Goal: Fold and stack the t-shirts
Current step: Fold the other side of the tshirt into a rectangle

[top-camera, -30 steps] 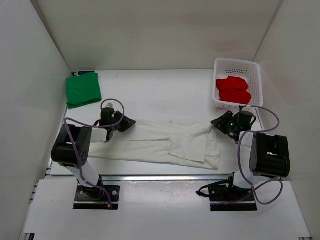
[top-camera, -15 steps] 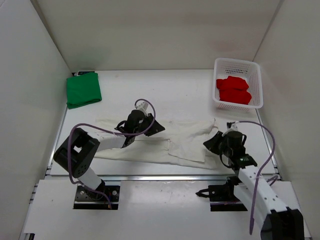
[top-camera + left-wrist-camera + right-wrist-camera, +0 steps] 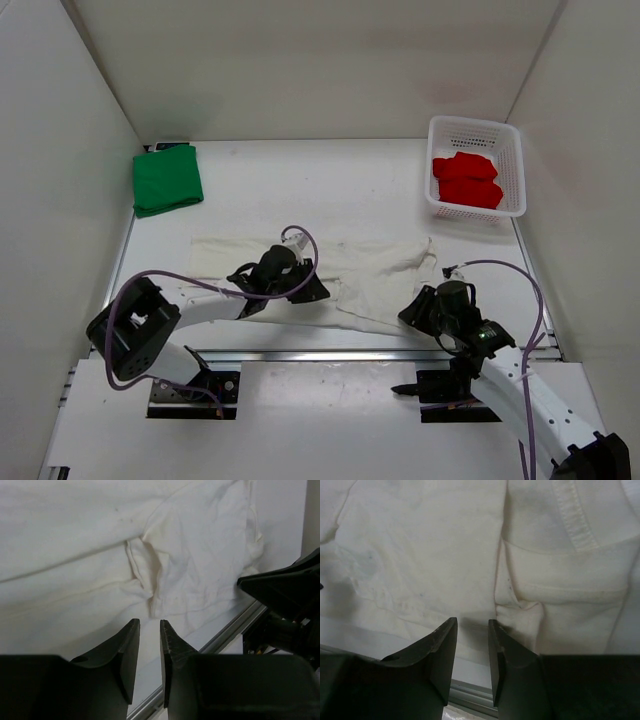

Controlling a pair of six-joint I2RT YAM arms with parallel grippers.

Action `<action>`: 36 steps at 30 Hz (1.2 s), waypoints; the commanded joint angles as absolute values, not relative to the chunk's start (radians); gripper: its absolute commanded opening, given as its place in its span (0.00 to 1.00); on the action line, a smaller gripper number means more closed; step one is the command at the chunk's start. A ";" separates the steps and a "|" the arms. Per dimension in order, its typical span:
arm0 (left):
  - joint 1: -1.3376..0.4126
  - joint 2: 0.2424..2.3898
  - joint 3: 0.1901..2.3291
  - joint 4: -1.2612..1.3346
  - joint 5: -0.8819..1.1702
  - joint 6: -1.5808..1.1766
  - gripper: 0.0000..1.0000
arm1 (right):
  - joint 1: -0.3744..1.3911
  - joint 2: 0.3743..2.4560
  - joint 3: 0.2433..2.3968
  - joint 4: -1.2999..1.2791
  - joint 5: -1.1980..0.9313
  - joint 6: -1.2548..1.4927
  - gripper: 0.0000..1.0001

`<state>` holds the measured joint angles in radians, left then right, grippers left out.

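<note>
At the table's (image 3: 330,190) near middle, the off-white t-shirt (image 3: 375,268) lies partly folded, limp and light; its doubled near edge looks like the best hold. Left gripper (image 3: 149,624) and right gripper (image 3: 472,622) hover over it, jaws slightly apart and empty.

My left arm lies low, reaching in toward the middle, and my left gripper (image 3: 308,288) (image 3: 149,625) has its jaws narrowly parted around nothing. My right arm leans forward and inward. My right gripper (image 3: 415,312) (image 3: 472,625) is low, its jaws slightly apart and empty.
</note>
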<state>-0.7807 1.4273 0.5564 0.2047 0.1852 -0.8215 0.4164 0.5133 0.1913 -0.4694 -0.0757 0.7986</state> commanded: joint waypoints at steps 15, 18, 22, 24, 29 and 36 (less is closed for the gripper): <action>-0.887 1.555 0.626 0.219 0.184 -0.813 0.45 | 0.494 0.497 0.262 -0.575 0.054 0.890 0.33; -0.896 1.577 0.641 0.216 0.164 -0.821 0.45 | 0.494 0.500 0.258 -0.569 0.041 0.887 0.32; -0.893 1.606 0.657 0.241 0.137 -0.836 0.42 | 0.502 0.505 0.252 -0.578 0.055 0.896 0.32; -0.891 1.620 0.672 0.264 0.140 -0.845 0.42 | 0.508 0.511 0.256 -0.575 0.061 0.890 0.33; -0.906 1.655 0.706 0.268 0.152 -0.847 0.37 | 0.442 0.499 0.238 -0.535 -0.024 0.862 0.29; -0.903 1.658 0.701 0.270 0.178 -0.864 0.21 | 0.293 0.480 0.227 -0.477 -0.175 0.787 0.06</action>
<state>-0.8974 1.6794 0.6746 0.2543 0.1677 -0.8589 0.3161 0.4805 0.2192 -0.5343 -0.1032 0.8280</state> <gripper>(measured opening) 0.221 0.074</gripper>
